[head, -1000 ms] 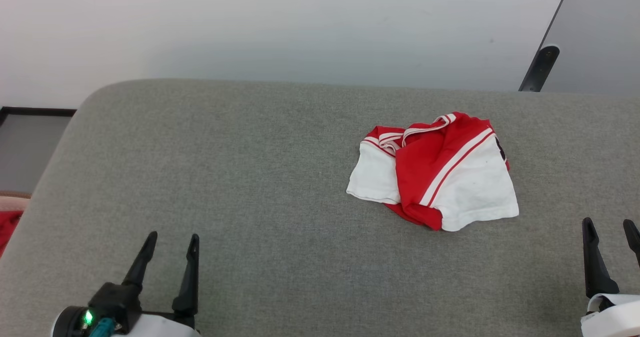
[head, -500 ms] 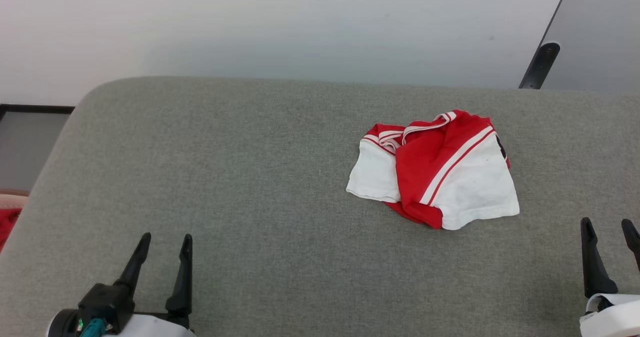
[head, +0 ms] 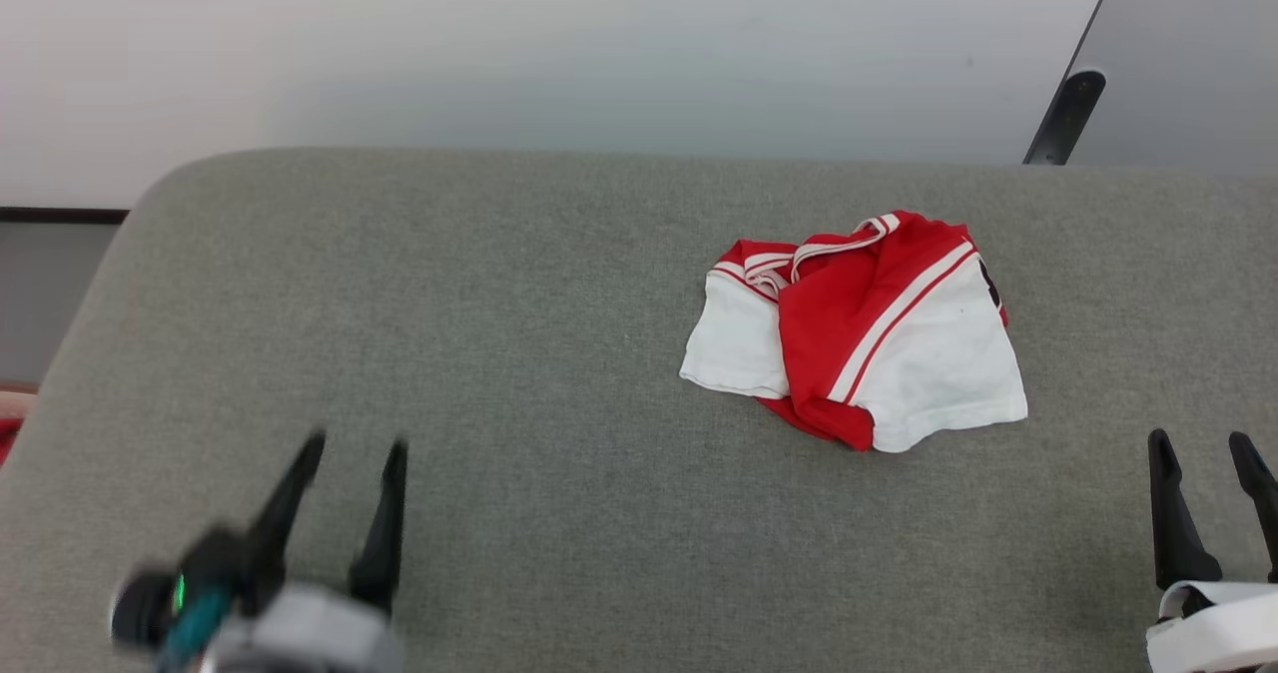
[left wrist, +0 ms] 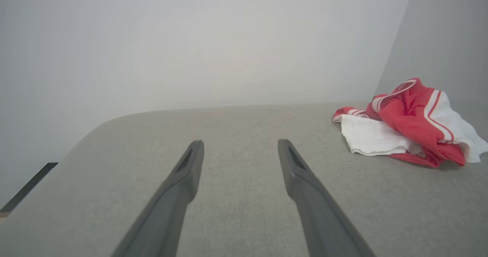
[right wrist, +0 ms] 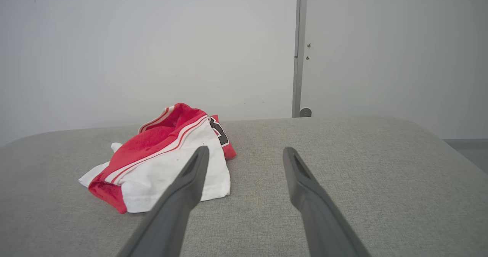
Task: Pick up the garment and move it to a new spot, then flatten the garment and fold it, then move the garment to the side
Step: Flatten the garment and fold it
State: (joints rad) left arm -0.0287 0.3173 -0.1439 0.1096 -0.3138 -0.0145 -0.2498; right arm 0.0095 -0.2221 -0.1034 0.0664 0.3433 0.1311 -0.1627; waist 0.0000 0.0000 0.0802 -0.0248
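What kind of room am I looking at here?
Probably a bare indoor test room: a grey cloth-covered surface holding one crumpled garment, a plain white wall and what looks like a door.

head view high above the grey surface point(head: 499, 353), both wrist views low along it, garment point(head: 854, 338) shared
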